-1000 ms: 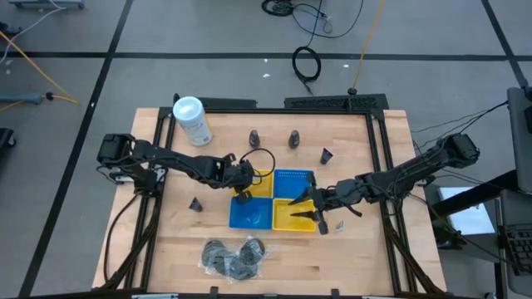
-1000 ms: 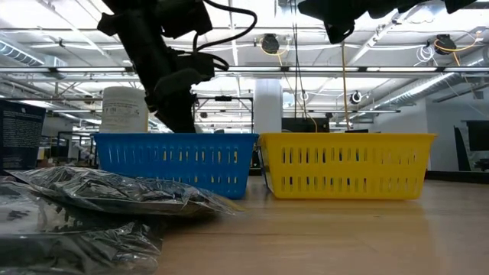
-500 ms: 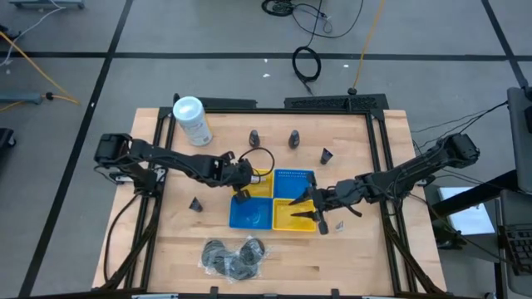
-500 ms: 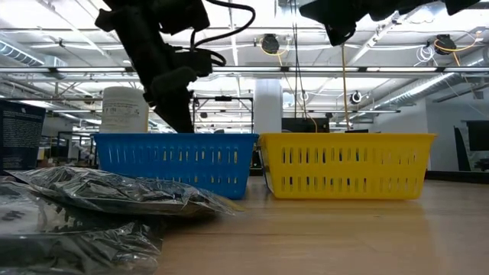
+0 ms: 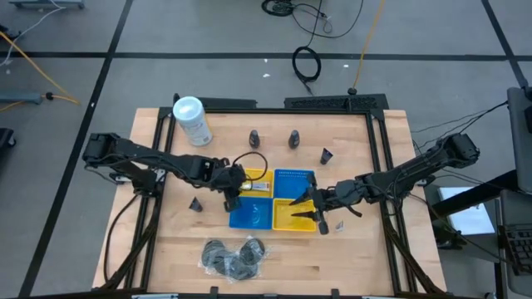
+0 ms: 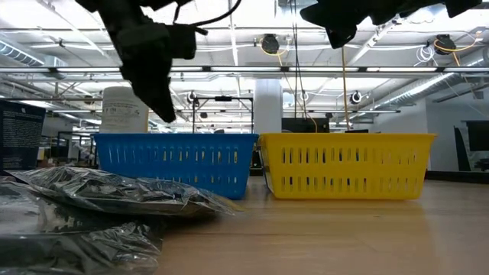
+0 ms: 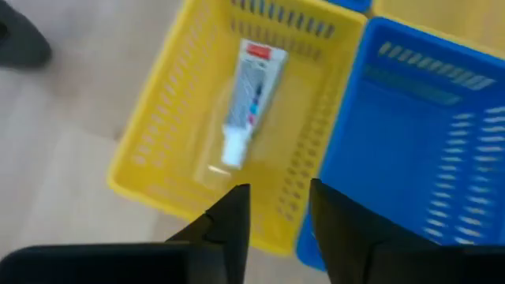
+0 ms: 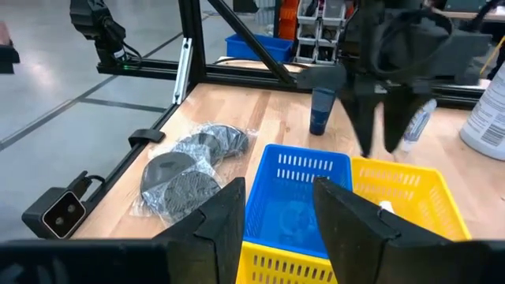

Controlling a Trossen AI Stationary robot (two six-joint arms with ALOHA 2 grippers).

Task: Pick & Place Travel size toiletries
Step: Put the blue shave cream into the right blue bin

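Observation:
A small pale tube (image 7: 248, 95) lies flat on the floor of the far-left yellow basket (image 5: 253, 184). My left gripper (image 5: 231, 196) hangs open just above that basket's left rim, nothing between its fingers (image 7: 229, 225). My right gripper (image 5: 320, 218) stands open and empty over the right side of the near-right yellow basket (image 5: 293, 216). Dark cone-shaped mini bottles stand on the table: three behind the baskets (image 5: 254, 137) (image 5: 293, 139) (image 5: 327, 154) and one to their left (image 5: 195, 203). Dark discs in clear wrap (image 5: 235, 257) lie near the front edge.
Two blue baskets (image 5: 293, 181) (image 5: 249, 214) complete the two-by-two block. A big white canister (image 5: 191, 120) stands at the far left. A small pale item (image 5: 339, 226) lies on the table just right of the baskets. Bare wood shows at both sides.
My left gripper has risen and drawn back from over the baskets toward the table's left edge. The pale tube now shows lying in the far-left yellow basket, clear of the fingers. My right arm has kept still.

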